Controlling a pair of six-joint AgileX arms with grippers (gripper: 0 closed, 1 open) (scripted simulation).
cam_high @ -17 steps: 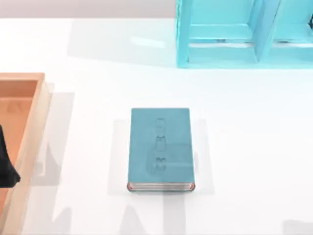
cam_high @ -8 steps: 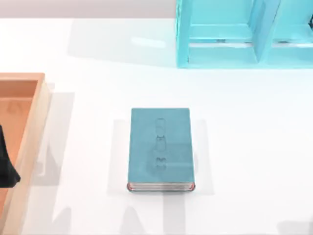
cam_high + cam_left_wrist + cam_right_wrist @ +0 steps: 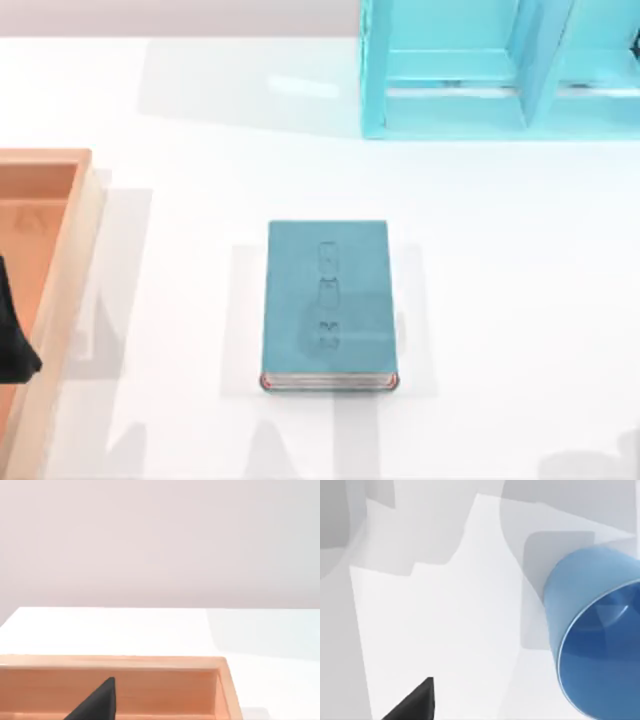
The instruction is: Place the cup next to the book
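Observation:
The teal-blue book [image 3: 328, 303] lies flat in the middle of the table, its pale page edges toward the near side. In the right wrist view the small blue cup [image 3: 590, 615] looms close to the camera, its open mouth turned toward the lens, above the white table. A dark part of my right gripper [image 3: 415, 702] shows beside it; whether it grips the cup is hidden. My left arm [image 3: 12, 345] stays parked at the left edge over the wooden tray, and a dark part of its gripper [image 3: 95, 702] shows in the left wrist view.
A wooden tray [image 3: 70, 260] stands at the table's left edge. A light cyan shelf unit [image 3: 500, 70] stands at the back right. A grey shadow [image 3: 595, 462] lies on the table at the near right corner.
The grey shadow at the near right corner has spread leftward across the table. The book, the tray and my left arm have not moved.

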